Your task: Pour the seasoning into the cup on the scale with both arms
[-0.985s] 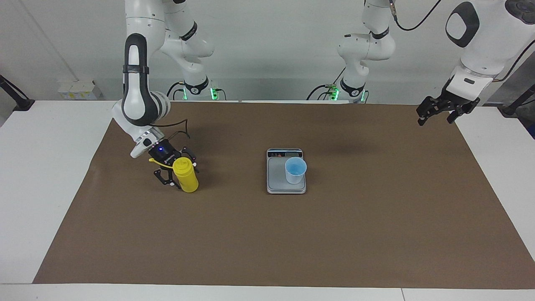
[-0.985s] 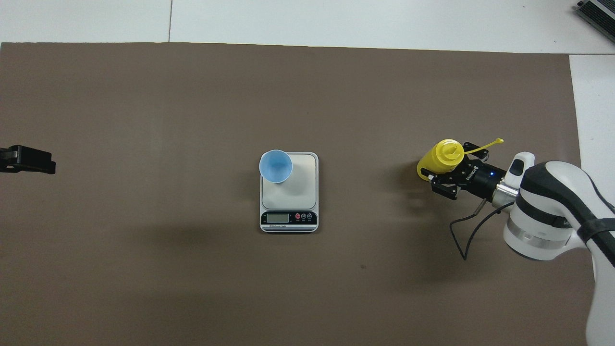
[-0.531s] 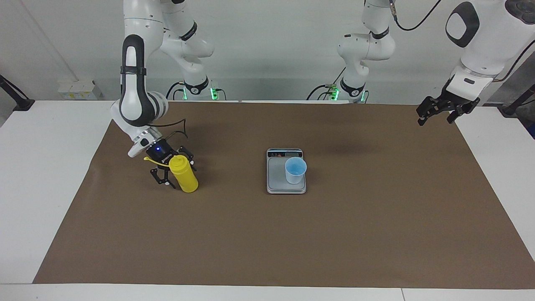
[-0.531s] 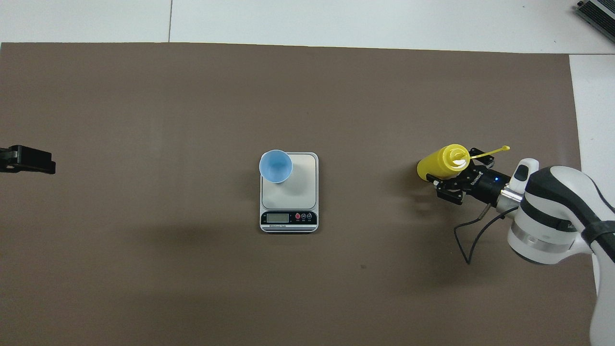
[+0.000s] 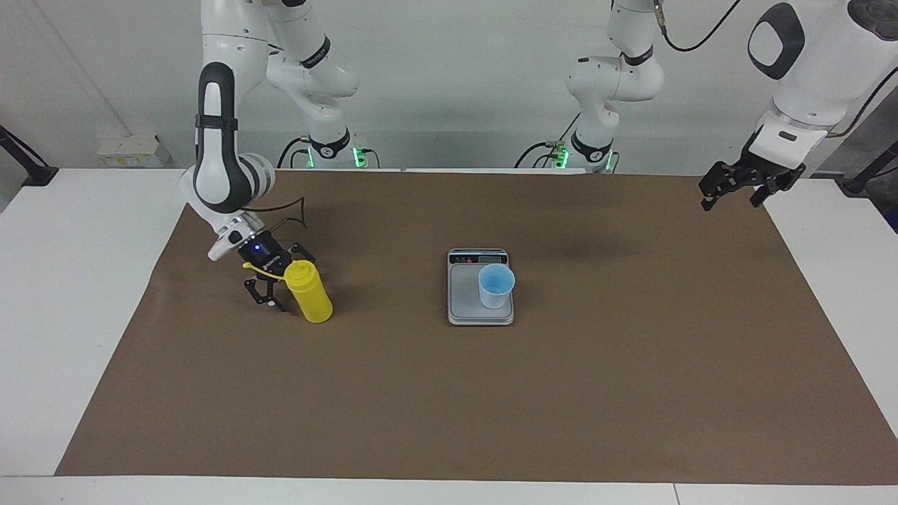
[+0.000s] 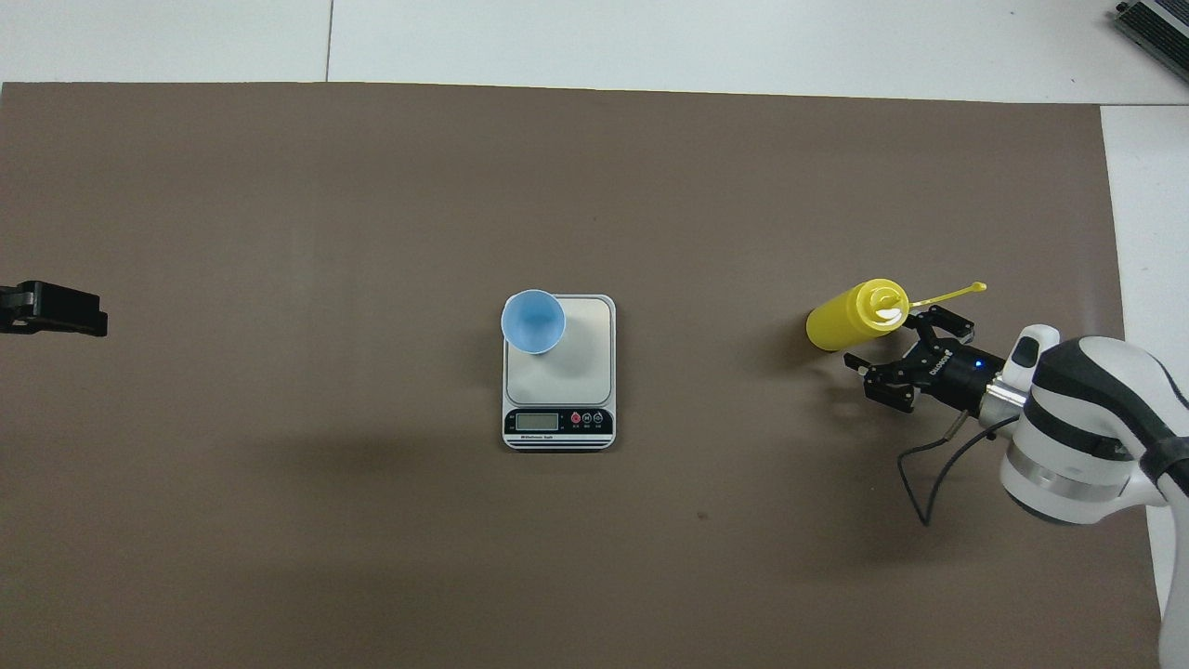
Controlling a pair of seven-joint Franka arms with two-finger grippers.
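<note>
Right hand (image 5: 270, 293) spread, just beside the seasoning (image 5: 311, 291), which stands on bench w/ cup (image 5: 496, 285) on scale (image 5: 463, 294); left hand (image 5: 734, 189) spread, waiting. We judge: back away next, leaving seasoning standing.

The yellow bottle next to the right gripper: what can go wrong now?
1. The yellow bottle stands upright on the mat; with the open right gripper close beside it, a brush from a finger could tip it over.
2. Its cap strap hangs open, so a fall may spill seasoning.
3. The cup sits at the edge of the scale, so it could be knocked off.
</note>
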